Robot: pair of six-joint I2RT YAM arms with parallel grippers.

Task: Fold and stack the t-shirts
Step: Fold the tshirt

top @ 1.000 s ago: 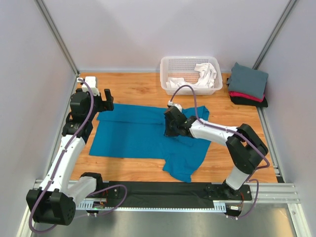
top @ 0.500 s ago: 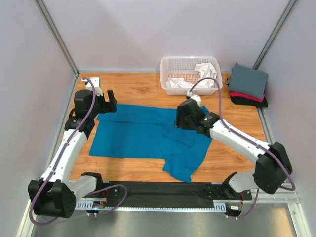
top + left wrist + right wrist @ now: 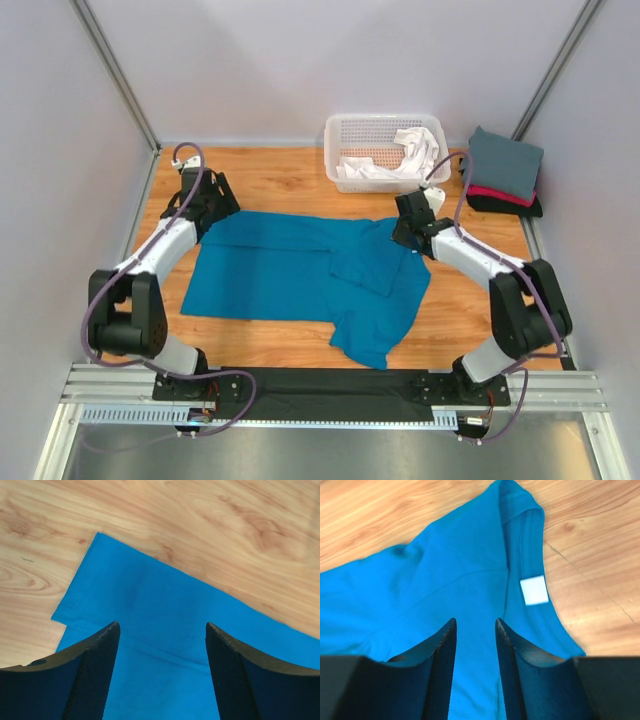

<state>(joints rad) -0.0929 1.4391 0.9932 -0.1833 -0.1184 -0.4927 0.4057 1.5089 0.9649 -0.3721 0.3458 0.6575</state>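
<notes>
While three folded shirts, a slate-grey one point(image 3: 503, 158) on a red-pink one point(image 3: 498, 193) on a black one point(image 3: 507, 208), sit stacked at the far right corner of the wooden table point(image 3: 280, 180), the large teal-blue cloth t-shirt point(image 3: 290, 275) lies spread mid-table with its folding barely begun, one flap trailing toward the near edge. The left gripper point(image 3: 162, 625) hovers over its far-left corner, jaws wide and empty. The right gripper point(image 3: 475, 621) hangs over the collar beside the white neck label point(image 3: 534, 590), jaws narrowly parted, pinching nothing. A crumpled white shirt point(image 3: 405, 150) waits in the white plastic lattice basket point(image 3: 385, 120), so two shirts seem left.
</notes>
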